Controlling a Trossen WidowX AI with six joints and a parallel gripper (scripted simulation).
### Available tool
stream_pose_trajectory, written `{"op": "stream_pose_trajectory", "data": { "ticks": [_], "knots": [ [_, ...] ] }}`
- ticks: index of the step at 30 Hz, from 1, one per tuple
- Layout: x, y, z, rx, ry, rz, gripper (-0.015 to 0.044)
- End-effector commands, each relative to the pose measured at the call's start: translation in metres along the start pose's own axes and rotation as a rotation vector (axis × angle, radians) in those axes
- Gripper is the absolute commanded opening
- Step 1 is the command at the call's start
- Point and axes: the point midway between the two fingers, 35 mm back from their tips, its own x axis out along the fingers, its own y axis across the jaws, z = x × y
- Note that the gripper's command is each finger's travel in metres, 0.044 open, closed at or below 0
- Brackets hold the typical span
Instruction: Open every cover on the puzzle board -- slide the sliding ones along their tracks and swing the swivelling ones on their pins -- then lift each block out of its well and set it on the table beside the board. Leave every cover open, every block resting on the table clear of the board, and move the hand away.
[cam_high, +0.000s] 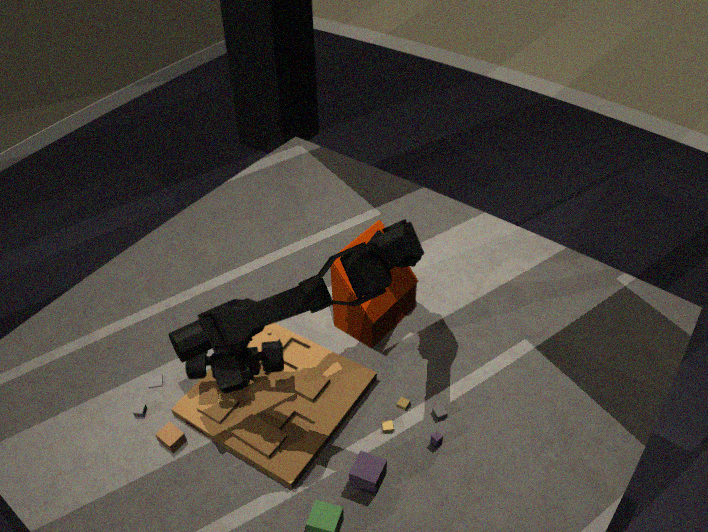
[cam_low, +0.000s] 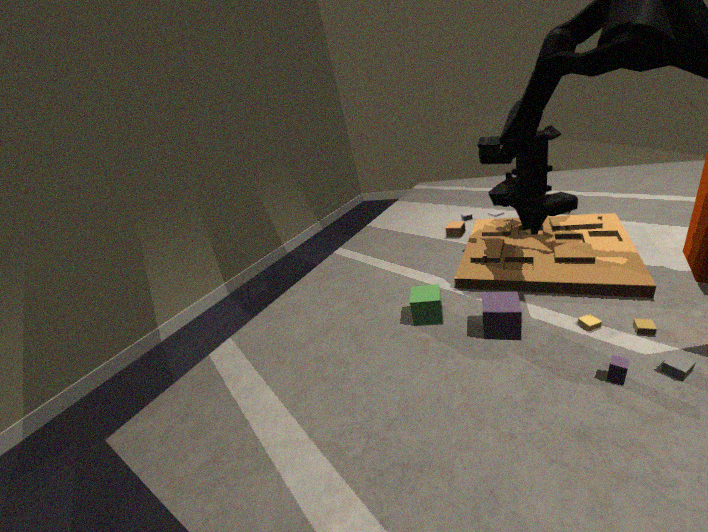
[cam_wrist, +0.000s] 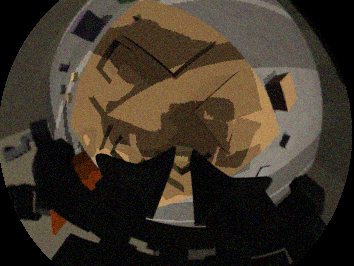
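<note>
The tan puzzle board (cam_high: 354, 382) (cam_low: 618, 277) (cam_wrist: 190, 25) lies flat, with shadows over much of it. Its raised tan covers, such as the plate (cam_high: 313, 382) (cam_low: 575, 251) on the robot's side, are hard to tell from the board. Angular dark recess edges show beside some covers. My gripper (cam_low: 533, 228) (cam_wrist: 182, 150) is low over the far part of the board, pointing down. Its narrow fingertips appear shut on a small tan knob (cam_wrist: 183, 159). The hand hides this spot in the top view. A green block (cam_high: 324, 517) (cam_low: 425, 304) and a purple block (cam_high: 367, 471) (cam_low: 501, 315) rest clear of the board.
An orange-tan block (cam_high: 170, 437) (cam_low: 455, 229) (cam_wrist: 289, 91) lies off the board's far left side. Small yellow (cam_high: 388, 426) (cam_low: 589, 322), purple (cam_high: 436, 439) (cam_low: 617, 370) and grey pieces (cam_high: 438, 413) (cam_low: 677, 367) lie off its near side. The orange base structure (cam_high: 372, 317) stands behind.
</note>
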Motion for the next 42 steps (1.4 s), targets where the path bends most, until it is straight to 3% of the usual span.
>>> {"op": "stream_pose_trajectory", "data": {
  "ticks": [1,42],
  "knots": [
    [0.000,0.000,0.000,0.000,0.000,0.000,0.0080],
    [-0.048,0.001,-0.001,0.007,0.000,0.005,0.0080]
  ]
}}
